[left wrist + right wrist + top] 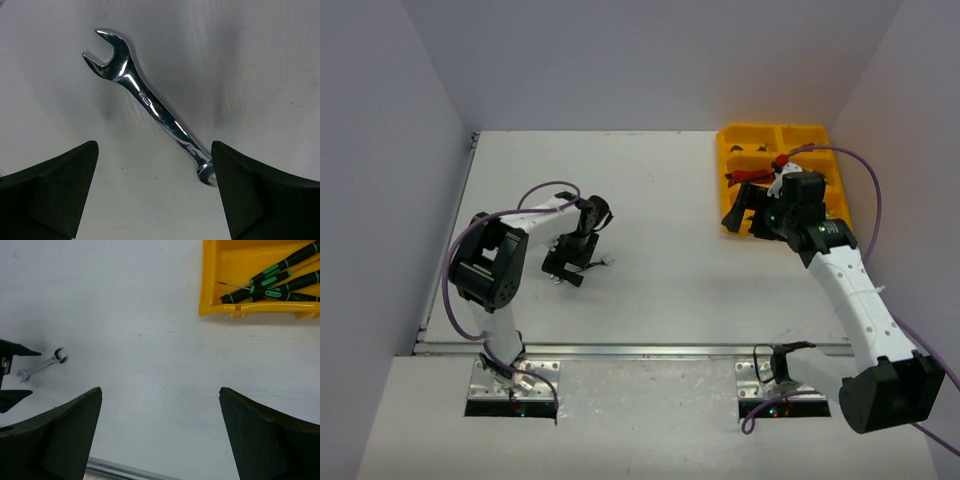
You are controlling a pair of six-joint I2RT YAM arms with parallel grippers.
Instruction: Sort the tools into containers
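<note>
Twice found a gripper wide open, empty: left gripper (pixel 154 150) straddling silver open-ended wrench (pixel 150 102) on white desk (pixel 260 60), ring end perhaps touching it; right gripper (pixel 160 392) near yellow plastic tray (pixel 212 310) holding green-handled screwdrivers (pixel 272 285).

Bright, even light falls from above on the white table (pixel 660 250) in the top view, leaving only faint shadows beside the arms and greyer side walls. In the left wrist view the wrench (pixel 150 102) is sharp, with hard white glints along its chrome. Soft grey shadows mottle the table around it, darkest toward the top corners. The left claw's fingers (pixel 50 195) are near-black and slightly soft. The right wrist view is crisp, with the tray (pixel 212 290) a saturated yellow.
</note>
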